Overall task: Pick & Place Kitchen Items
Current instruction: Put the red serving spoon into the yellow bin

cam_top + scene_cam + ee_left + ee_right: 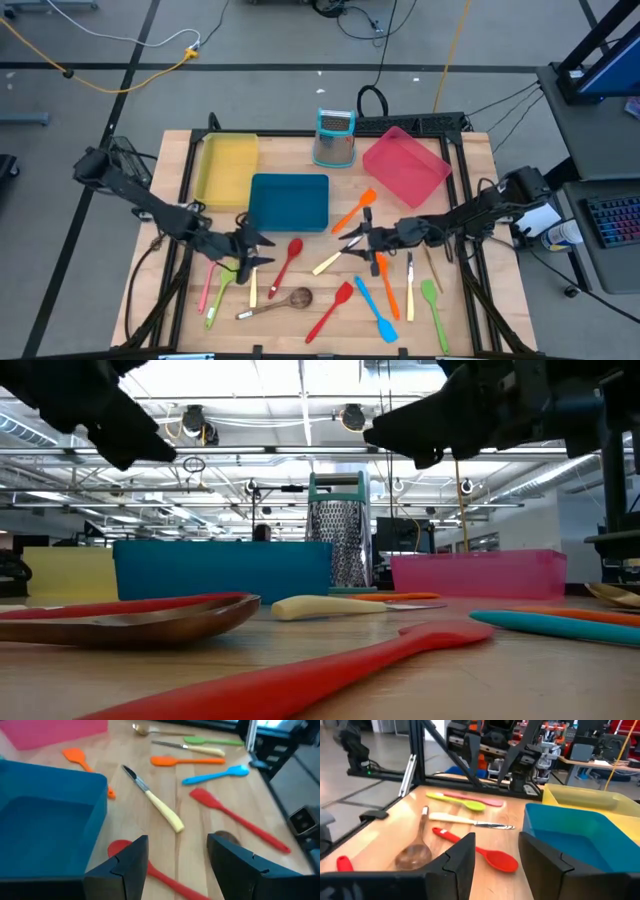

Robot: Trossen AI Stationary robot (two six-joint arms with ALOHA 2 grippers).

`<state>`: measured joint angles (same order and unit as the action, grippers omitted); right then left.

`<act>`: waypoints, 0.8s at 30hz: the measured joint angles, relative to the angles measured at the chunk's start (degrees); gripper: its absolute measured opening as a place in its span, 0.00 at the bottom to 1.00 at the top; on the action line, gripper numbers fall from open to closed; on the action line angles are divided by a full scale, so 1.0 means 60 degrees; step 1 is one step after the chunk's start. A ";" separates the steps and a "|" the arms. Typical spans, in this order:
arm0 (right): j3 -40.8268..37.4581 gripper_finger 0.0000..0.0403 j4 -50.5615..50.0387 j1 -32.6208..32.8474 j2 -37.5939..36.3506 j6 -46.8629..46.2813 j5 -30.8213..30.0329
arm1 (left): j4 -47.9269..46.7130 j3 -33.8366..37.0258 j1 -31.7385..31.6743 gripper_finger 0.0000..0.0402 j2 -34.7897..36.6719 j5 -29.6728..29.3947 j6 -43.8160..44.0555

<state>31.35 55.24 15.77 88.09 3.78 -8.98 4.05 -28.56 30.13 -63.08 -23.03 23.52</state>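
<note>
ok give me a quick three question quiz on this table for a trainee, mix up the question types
1. True or false: the blue tray has utensils lying in it.
2. Which thing stands upright between the yellow tray and the pink tray? A) the metal grater B) a mug C) a bottle
3. Fill in: both the left gripper and the right gripper are empty, with fingers ____.

Key: 1 false; 2 A; 3 open
</note>
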 joint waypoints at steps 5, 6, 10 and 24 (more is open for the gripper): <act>0.0000 0.35 -0.0099 -0.0030 -0.0004 0.0093 0.0002 | 0.0847 0.0007 -0.0060 0.52 -0.1359 -0.0004 0.0459; -0.0003 0.35 -0.0110 -0.0034 -0.0004 0.0093 0.0001 | 0.0944 0.0007 -0.0078 0.52 -0.1592 -0.0004 0.0814; -0.0004 0.35 -0.0110 -0.0128 -0.0004 0.0588 0.0002 | 0.1112 0.0011 -0.0080 0.52 -0.2395 -0.0004 0.1874; -0.0003 0.34 -0.0189 -0.0379 -0.0004 0.1005 0.0001 | 0.2522 0.0018 0.0089 0.52 -0.4930 -0.0893 0.4606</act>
<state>31.34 54.11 13.50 88.07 9.81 -8.98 19.18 -28.45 30.66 -92.66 -28.38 51.15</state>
